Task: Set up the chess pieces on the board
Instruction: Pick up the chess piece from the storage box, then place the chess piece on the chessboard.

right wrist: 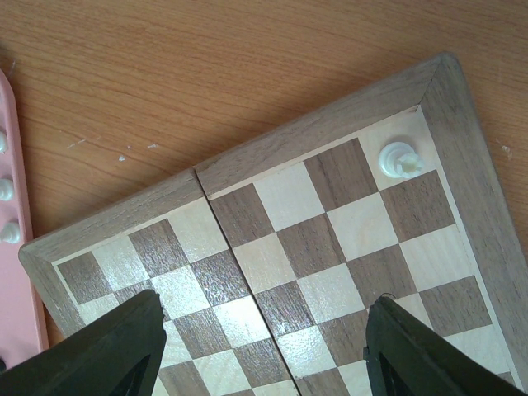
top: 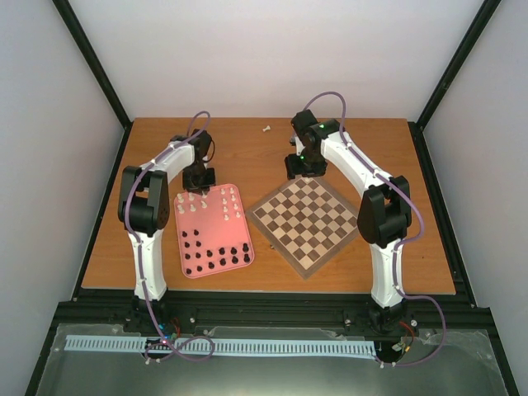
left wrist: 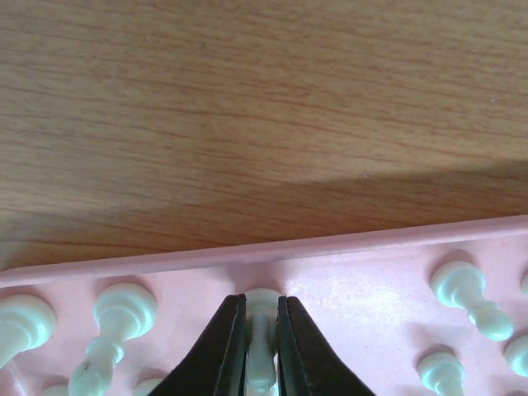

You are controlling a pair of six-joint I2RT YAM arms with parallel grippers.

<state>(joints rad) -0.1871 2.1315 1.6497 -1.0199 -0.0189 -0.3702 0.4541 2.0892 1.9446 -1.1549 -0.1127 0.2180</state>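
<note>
Fingers [left wrist: 216,356] on the downward-bent left arm [top: 153,194] pinch a white chess piece [left wrist: 262,328].

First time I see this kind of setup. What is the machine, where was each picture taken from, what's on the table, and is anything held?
Two robot arms are bolted at the near edge of a wooden table; each ends in a two-finger gripper. The wide picture looks down from above and behind them, left arm on the left, right arm on the right. The other two come from cameras on the wrists, so each shows its own black fingers. On the table lie a pink tray holding cream-white pieces and black pieces, and a checkered board. The left gripper is shut on a single white piece near the tray's far rim. The right gripper hangs open over the board, holding nothing; a lone white piece stands on a corner square.
</note>
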